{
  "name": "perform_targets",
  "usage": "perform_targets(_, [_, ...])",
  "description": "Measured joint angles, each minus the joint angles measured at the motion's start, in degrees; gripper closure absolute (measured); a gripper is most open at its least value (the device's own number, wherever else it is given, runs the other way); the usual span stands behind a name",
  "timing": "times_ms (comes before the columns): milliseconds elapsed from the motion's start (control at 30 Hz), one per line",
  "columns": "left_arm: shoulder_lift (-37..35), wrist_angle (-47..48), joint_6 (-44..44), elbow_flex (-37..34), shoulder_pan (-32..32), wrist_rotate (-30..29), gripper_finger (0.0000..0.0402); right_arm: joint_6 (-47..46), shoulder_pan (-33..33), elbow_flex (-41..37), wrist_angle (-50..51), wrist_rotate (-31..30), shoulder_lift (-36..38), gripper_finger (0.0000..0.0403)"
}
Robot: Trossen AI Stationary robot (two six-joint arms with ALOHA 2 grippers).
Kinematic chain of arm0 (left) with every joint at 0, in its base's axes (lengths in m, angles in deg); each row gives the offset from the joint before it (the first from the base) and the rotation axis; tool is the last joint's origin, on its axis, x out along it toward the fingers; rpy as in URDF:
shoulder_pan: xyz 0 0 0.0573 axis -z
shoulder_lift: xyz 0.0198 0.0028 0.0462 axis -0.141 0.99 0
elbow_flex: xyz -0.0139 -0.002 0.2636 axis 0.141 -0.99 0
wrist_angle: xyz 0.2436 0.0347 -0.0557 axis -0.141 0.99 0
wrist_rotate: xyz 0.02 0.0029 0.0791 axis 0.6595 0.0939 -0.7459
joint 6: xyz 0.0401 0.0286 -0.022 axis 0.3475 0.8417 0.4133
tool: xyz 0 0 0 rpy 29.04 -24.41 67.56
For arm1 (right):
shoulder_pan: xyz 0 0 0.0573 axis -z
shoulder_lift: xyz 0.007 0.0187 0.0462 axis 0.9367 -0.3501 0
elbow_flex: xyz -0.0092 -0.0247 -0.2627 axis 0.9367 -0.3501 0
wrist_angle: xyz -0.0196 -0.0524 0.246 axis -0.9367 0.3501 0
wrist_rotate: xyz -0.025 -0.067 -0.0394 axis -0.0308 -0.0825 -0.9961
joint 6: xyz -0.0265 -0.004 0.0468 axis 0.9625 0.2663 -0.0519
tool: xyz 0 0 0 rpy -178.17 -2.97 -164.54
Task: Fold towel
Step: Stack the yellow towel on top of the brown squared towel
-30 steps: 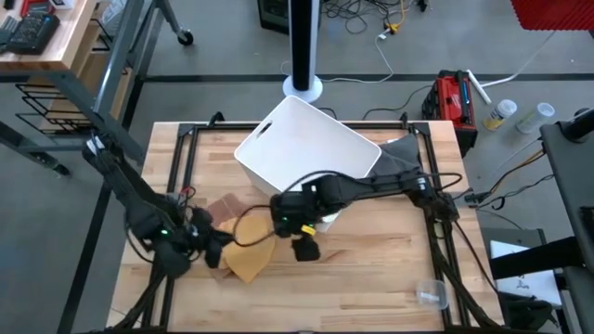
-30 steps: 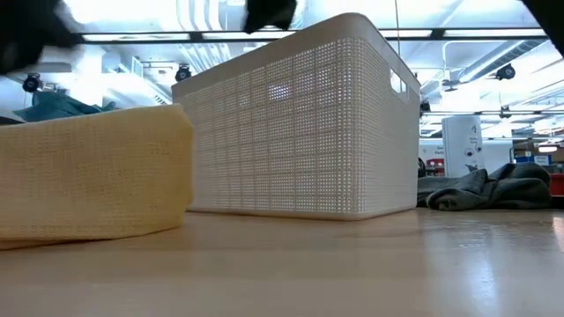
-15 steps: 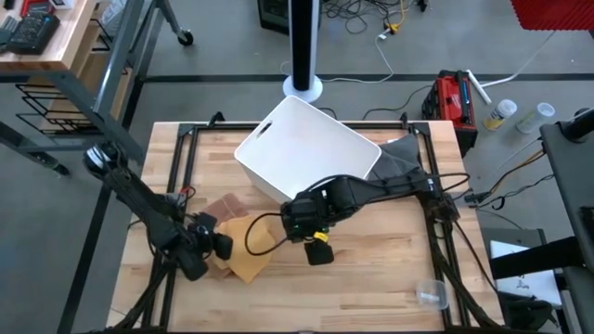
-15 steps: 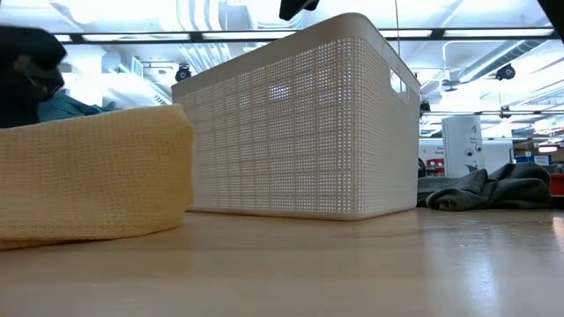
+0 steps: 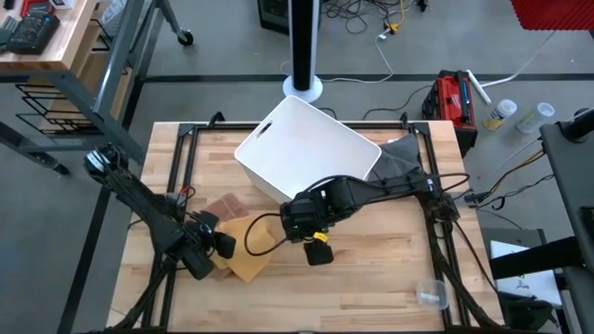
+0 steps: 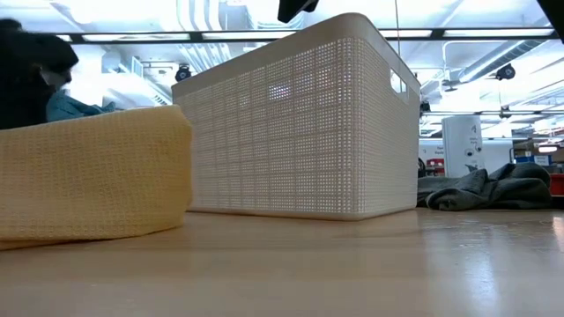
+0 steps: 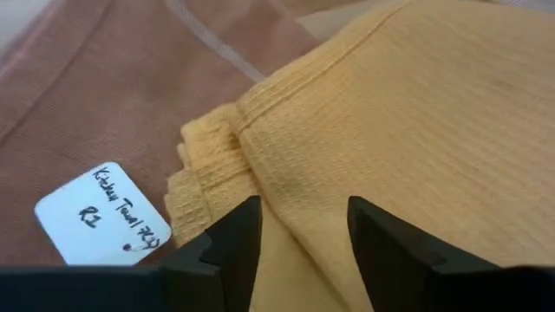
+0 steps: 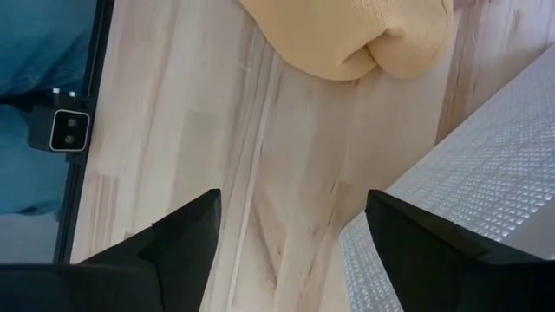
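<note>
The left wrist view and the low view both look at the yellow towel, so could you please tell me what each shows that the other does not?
Only the left wrist view shows a brown cloth under the yellow towel, a white handwritten label, and the left gripper open over the towel's edge. Only the low view shows the white basket and a grey cloth beyond it. Both show the yellow towel lying folded.

The high view looks down at an angle on the whole bench [image 5: 371, 278]. The low view sits at bench height, facing level, close to the yellow towel [image 6: 88, 176] and white basket [image 6: 300, 123]. Only the left wrist view hangs close over that same towel.
</note>
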Motion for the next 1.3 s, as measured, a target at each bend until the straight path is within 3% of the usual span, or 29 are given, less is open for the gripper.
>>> perform_targets(133, [0.9, 1.2, 0.9, 1.0, -0.7, 0.3, 0.0226, 0.1, 0.0, -0.1, -0.1, 0.0, -0.2, 0.0119])
perform_targets(400, [6.2, -9.7, 4.0, -3.5, -2.4, -2.5, 0.0250, 0.5, 0.0, -0.1, -0.4, 0.0, -0.2, 0.0132])
perform_targets(533, [7.7, -7.4, 7.8, -0.7, -2.1, -5.8, 0.0329, 0.1, 0.0, -0.1, -0.4, 0.0, -0.2, 0.0131])
perform_targets(567, [7.6, -6.1, 9.0, 1.0, -2.0, -5.8, 0.0361, -0.1, 0.0, -0.1, -0.4, 0.0, -0.2, 0.0129])
perform_targets(633, [7.5, -0.3, 9.9, 4.6, -1.9, -3.2, 0.0388, -0.3, -0.1, -0.1, -0.3, 0.0, -0.2, 0.0125])
perform_targets(833, [7.6, 14.0, 8.2, 10.4, -1.9, 9.5, 0.0398, 0.1, -0.1, -0.4, -0.6, 0.0, -0.2, 0.0122])
perform_targets(1100, [7.6, 11.3, 3.3, 4.3, -1.7, 13.7, 0.0396, 0.1, -0.1, -1.3, -1.4, 0.0, -0.2, 0.0136])
perform_targets(1300, [7.3, 1.4, 2.5, -0.6, -1.7, 10.7, 0.0347, 0.1, -0.1, -3.0, -1.9, 0.0, -0.2, 0.0132])
